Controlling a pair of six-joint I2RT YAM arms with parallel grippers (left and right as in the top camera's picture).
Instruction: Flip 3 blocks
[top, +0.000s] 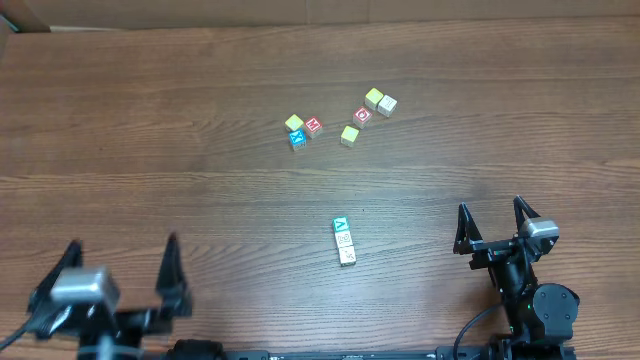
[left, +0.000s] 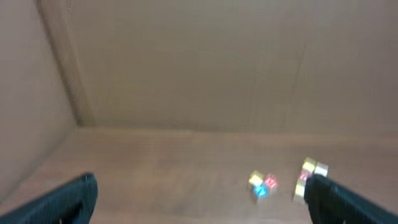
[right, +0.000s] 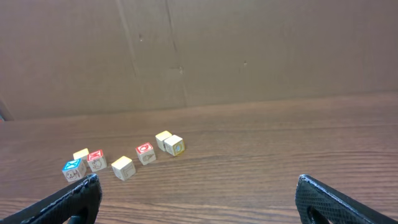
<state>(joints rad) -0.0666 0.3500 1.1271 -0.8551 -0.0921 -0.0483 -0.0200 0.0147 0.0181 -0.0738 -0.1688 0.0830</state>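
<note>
Black left gripper (top: 123, 243) and right gripper (top: 490, 205) both wide apart, empty, far from the blocks (top: 343, 241)

Looks low and blurred across the wooden table (left: 161, 162) toward a brown cardboard wall (left: 205, 62). Carries the left gripper (left: 202, 185) along the bottom edge, dark fingers (left: 62, 202) spread wide toward either corner. Takes in, right of centre, a tight cluster: a yellow-topped cube (left: 255, 179), a red cube (left: 271, 182) and a blue cube (left: 260, 192). Finds a second cluster (left: 314, 167) farther right, yellow and pale tops, partly hidden behind the right-hand finger.
</note>
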